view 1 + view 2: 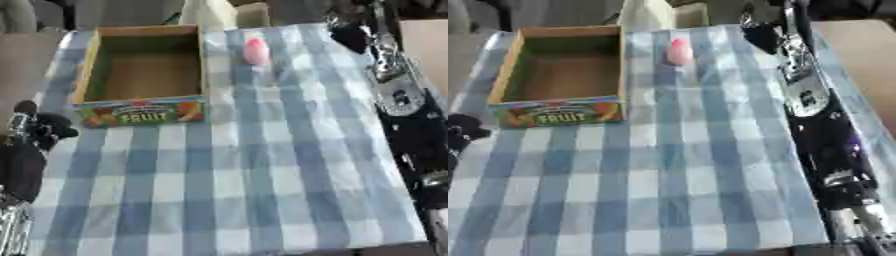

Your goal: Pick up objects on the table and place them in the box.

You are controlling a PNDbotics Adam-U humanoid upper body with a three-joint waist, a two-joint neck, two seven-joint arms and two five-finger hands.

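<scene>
Toward the far side of the table, your pink object (255, 51) lies on the blue-and-white checked cloth (262, 165), just right of the box (87, 75) and apart from it. It is small and rounded, and you cannot make out more of it than that. The box stands open at far left, its brown floor bare, with a colourful panel on its near wall reading "FRUIT". Between the object and the box wall you have only cloth; nothing lies in the way.

Your right arm (820, 130) runs along the right edge of the table from the near corner to the far end. Your right hand (765, 35) shows as a dark shape at far right, near the pink object but not touching it; whether its fingers are straight or curled you cannot tell.

Your left hand (39, 127) sits at the left edge, just near of the box corner, dark fingers curled and holding nothing.
</scene>
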